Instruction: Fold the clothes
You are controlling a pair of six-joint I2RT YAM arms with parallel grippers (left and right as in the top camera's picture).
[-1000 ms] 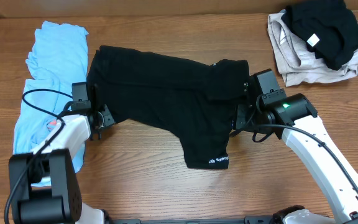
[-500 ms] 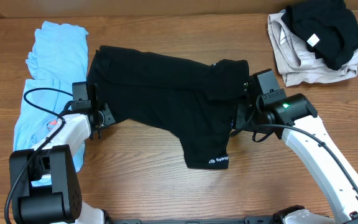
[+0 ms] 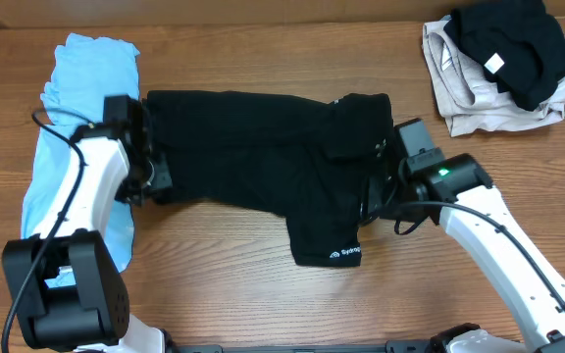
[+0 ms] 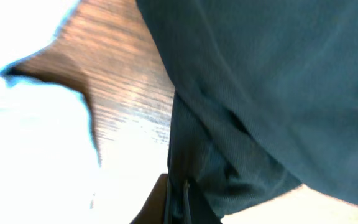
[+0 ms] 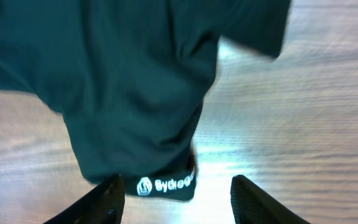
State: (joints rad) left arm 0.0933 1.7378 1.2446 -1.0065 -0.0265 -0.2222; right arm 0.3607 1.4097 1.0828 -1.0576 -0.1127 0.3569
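So the big black fabric garment with the small white logo (image 3: pixel 263 147) is spread across the middle of the wooden surface (image 3: pixel 263 49), with one leg-like flap hanging toward the near edge.

The left end effector (image 3: pixel 148 175) is at the garment's left edge. Its wrist view is blurry, but the cloth funnels into a tight pinch right at the fingers, so I'd call it clenched on that edge. The right end effector (image 5: pixel 178 193) is released, fingers spread wide with nothing between them, hovering just above the white logo hem (image 5: pixel 166 185).

What could go wrong:
- With the right side unpinned, a pull from the left may slide the whole garment instead of folding it.
- That pinch looks thin, so the edge could slip out mid-lift and leave a bunched mess.

The crumpled light blue cotton garment (image 3: pixel 91 69) lies just beside the grasped edge, and the left arm reaches across it, so it could get dragged along or caught in the fold. The beige garment (image 3: pixel 459 93), with a smaller black garment (image 3: pixel 513 39) piled on it, sits at the far right corner, well apart and not in the way.
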